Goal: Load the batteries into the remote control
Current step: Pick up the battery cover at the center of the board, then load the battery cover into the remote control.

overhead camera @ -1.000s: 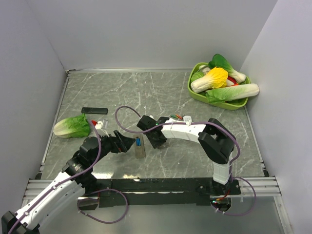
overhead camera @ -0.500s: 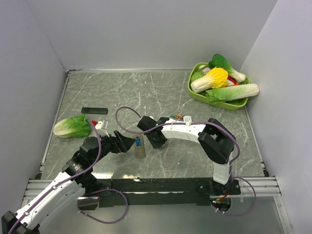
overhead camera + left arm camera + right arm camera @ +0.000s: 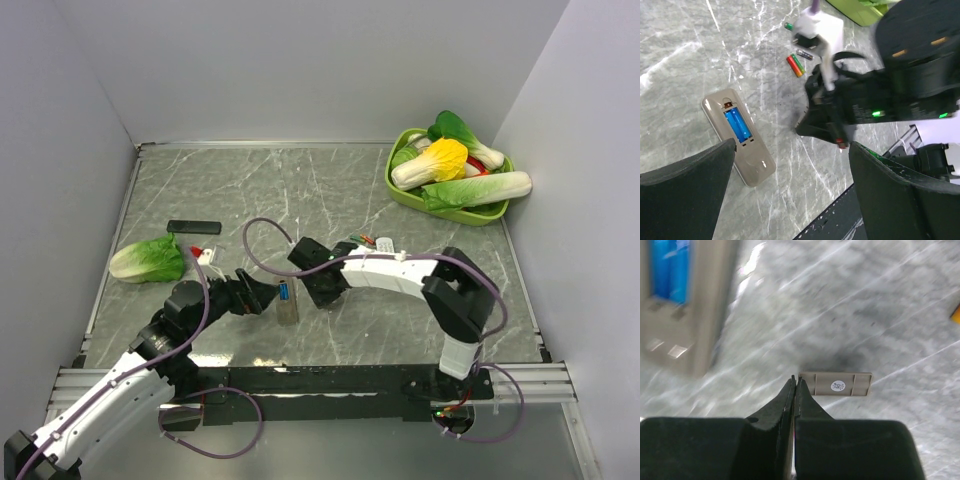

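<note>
Left wrist view showed the remote control (image 3: 738,135) lying back up near the desk's near edge, its open recess holding two blue batteries, and the other batteries (image 3: 796,64) loose toward the centre. The left gripper (image 3: 792,145) hung above it, jaws wide. The right gripper (image 3: 795,382) had its jaws pressed together, tips at the end of a beige cover (image 3: 836,384).

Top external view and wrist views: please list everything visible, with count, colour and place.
remote control: one, grey-beige, open recess up with two blue batteries in it, near centre.
loose batteries: about four, green, red, orange, beyond the remote control.
battery cover: one, beige, flat, just ahead of the right gripper.
black bar: one, far left.
lettuce leaf: one, green, left.
white remote: one, beside the loose batteries.
basket: one, green, far right corner, holding vegetables.
left gripper: black, open.
right gripper: black, shut.
</note>
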Motion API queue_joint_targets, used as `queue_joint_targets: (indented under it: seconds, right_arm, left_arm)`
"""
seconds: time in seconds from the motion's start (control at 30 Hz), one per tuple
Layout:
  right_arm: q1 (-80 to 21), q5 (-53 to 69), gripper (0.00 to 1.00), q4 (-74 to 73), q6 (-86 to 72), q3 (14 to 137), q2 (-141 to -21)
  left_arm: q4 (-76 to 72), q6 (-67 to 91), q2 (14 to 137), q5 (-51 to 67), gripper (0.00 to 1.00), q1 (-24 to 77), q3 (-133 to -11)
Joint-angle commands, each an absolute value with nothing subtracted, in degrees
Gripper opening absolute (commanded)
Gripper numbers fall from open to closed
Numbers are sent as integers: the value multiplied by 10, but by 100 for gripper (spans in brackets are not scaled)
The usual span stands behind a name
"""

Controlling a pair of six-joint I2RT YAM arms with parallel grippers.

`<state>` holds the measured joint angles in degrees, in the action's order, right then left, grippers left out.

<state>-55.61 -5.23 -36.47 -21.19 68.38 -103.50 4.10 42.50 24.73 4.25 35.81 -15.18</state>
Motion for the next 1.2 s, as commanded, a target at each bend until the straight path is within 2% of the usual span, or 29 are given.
queue_joint_targets:
  seconds: [0.0, 0.17, 0.3, 0.43, 0.6, 0.83, 1.17]
  right_arm:
    - [-540, 34, 0, -326, -209, 664, -916]
    - [-513, 124, 0, -286, -226, 643, -814]
    - [-464, 245, 0, -209, -262, 601, -739]
    - [-427, 320, 0, -161, -298, 577, -675]
    - [-407, 379, 0, -127, -327, 560, -643]
    - [-404, 433, 0, -85, -355, 542, -622]
    - [-405, 474, 0, -48, -371, 528, -621]
  left_arm:
    - [7, 400, 242, 64, 99, 359, -158]
    - [-26, 374, 241, 83, 99, 366, -175]
    - [-77, 347, 252, 90, 100, 394, -187]
    - [-122, 289, 290, 50, 99, 474, -213]
    - [-173, 189, 368, 16, 99, 549, -247]
    - [-264, 64, 380, 2, 99, 562, -222]
    - [-287, -44, 390, 90, 91, 562, -219]
